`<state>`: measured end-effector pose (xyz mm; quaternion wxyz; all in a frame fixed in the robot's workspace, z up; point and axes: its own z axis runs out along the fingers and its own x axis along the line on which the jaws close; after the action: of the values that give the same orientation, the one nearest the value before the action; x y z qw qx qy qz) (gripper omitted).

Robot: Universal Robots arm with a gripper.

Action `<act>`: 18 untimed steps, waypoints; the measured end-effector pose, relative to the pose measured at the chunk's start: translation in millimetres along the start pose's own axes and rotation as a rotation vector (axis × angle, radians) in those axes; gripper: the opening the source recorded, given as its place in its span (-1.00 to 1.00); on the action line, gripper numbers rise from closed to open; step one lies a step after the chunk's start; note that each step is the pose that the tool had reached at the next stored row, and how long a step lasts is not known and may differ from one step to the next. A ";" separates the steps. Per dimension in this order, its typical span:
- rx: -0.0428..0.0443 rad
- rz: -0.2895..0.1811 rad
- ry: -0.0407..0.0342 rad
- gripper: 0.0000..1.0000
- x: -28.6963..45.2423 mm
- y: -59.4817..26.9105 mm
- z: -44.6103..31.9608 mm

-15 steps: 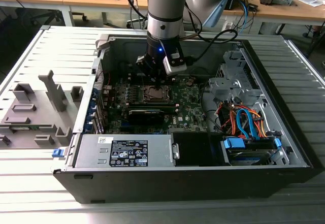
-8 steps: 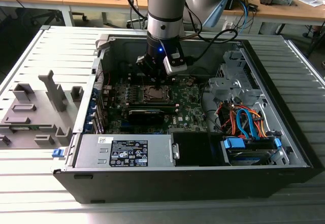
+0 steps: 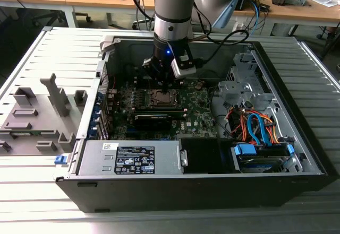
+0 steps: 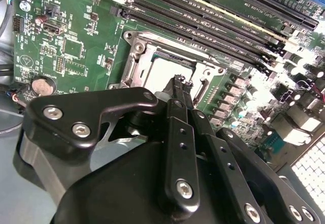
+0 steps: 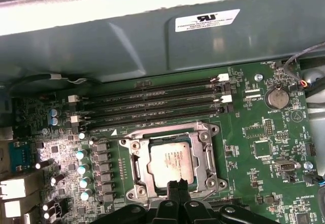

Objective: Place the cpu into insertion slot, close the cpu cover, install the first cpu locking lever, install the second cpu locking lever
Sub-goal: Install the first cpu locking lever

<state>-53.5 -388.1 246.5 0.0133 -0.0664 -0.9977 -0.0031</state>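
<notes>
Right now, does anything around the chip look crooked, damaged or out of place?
Nothing stands out. The chip lies flat and square under its metal frame, which sits level around it. The gripper is over the frame's edge.

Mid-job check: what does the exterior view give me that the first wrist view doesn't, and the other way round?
Exterior view adds: the arm standing over the open case, the power supply, blue and orange cables at the exterior view's right, and a grey fixture at its left.
First wrist view adds: the coin battery, the wall label, and the gripper, closed, at the cpu cover edge.
Shared: the motherboard and the cpu with the cover lowered around it.
</notes>
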 end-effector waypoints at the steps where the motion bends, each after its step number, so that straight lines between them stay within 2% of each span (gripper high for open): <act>1: 0.0001 -0.002 0.0000 -0.79 0.0 0.0 0.0; 18: 0.0010 -0.034 0.0003 -0.79 0.1 0.0 0.0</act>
<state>-53.6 -388.1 246.5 0.0134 -0.0493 -0.9987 -0.0028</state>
